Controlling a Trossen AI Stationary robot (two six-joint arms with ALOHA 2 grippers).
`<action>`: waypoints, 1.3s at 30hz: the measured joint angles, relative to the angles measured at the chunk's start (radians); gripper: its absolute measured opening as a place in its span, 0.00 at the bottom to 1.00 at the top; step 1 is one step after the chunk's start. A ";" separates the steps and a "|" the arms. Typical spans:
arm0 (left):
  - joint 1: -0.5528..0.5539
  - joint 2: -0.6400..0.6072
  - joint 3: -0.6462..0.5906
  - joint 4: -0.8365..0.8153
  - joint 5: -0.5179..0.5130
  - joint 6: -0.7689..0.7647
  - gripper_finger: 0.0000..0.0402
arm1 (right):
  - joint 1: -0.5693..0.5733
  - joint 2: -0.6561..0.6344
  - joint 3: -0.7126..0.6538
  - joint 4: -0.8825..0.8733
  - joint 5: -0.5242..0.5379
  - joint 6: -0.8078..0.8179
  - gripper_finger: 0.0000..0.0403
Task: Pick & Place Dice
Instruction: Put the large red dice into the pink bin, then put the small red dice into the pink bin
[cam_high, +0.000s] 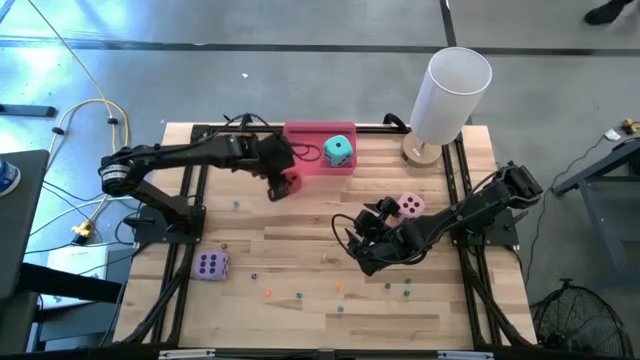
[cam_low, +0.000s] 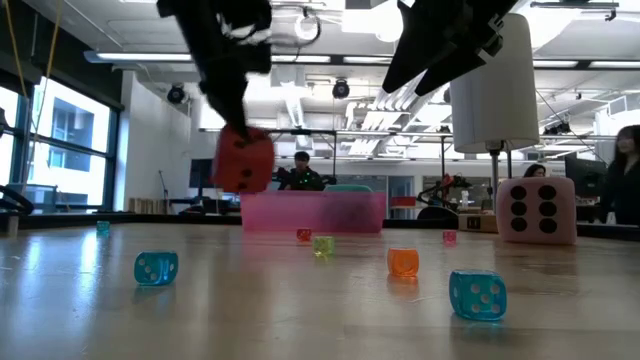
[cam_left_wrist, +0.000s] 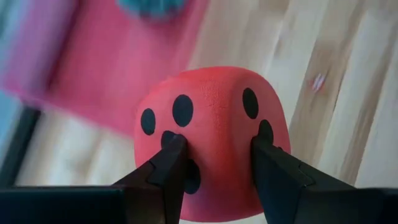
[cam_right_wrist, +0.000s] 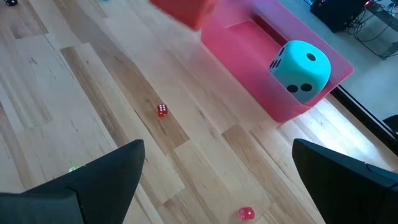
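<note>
Left gripper (cam_left_wrist: 214, 165) clenched on soft red die (cam_left_wrist: 211, 137), black pips; right gripper (cam_right_wrist: 217, 180) released.

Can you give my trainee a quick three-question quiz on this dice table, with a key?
1. True or false: the left pincer is shut on the soft red foam die with dark pips.
2. Which big die lies in the pink rectangular tray? A purple, B teal, C pink.
3. Fill in: the right pincer hangs ____ above the wooden table.

Key: 1 true; 2 B, the teal die; 3 open.
</note>
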 joint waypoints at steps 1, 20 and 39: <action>0.010 0.000 0.019 0.025 -0.002 0.021 0.37 | 0.000 0.000 0.000 0.000 0.000 0.000 0.99; 0.292 0.160 0.061 0.297 0.110 0.126 0.39 | -0.003 0.000 0.000 0.001 0.001 0.001 0.99; 0.270 0.165 0.060 0.359 0.076 0.174 0.85 | -0.002 0.000 0.000 0.005 0.000 0.011 0.99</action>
